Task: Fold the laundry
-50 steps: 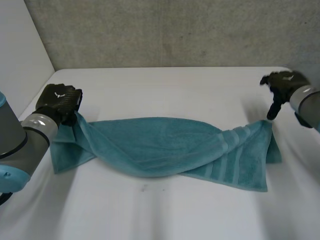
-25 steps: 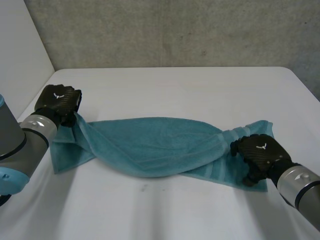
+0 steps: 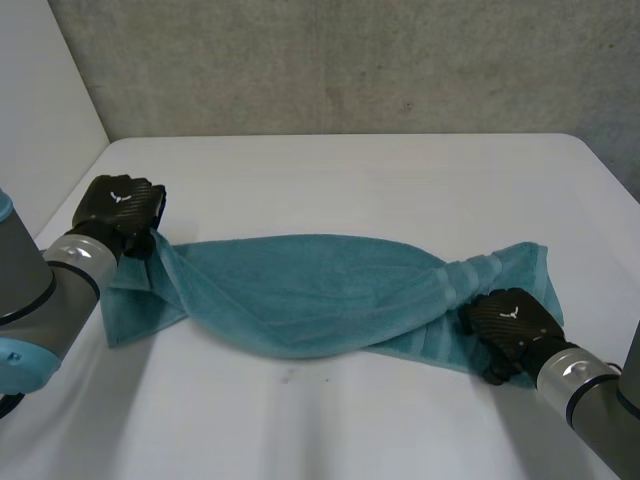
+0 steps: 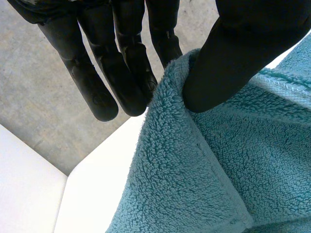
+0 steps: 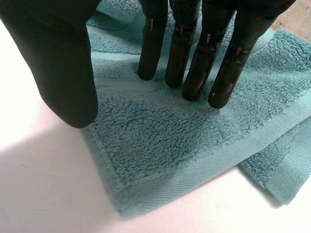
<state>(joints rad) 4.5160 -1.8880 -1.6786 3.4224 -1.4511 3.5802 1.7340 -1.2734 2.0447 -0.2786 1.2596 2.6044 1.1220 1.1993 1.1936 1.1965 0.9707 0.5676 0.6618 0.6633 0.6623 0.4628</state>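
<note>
Towel (image 3: pixel 310 290) is lying bunched, left hand (image 3: pixel 120 210) pinching its left edge, right hand (image 3: pixel 510 320) pressing straight-fingered at lower right, risking that ungripped corner slipping.

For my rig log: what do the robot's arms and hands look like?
Left arm and right arm are grey tubes with silvery wrist bands; a light-blue cap shows on the left. Left hand and right hand are black, each with a small white mark on its back; fingers are round-tipped.

Teal towel (image 3: pixel 300 290) with ribbed end bands, white table (image 3: pixel 350 180).
</note>
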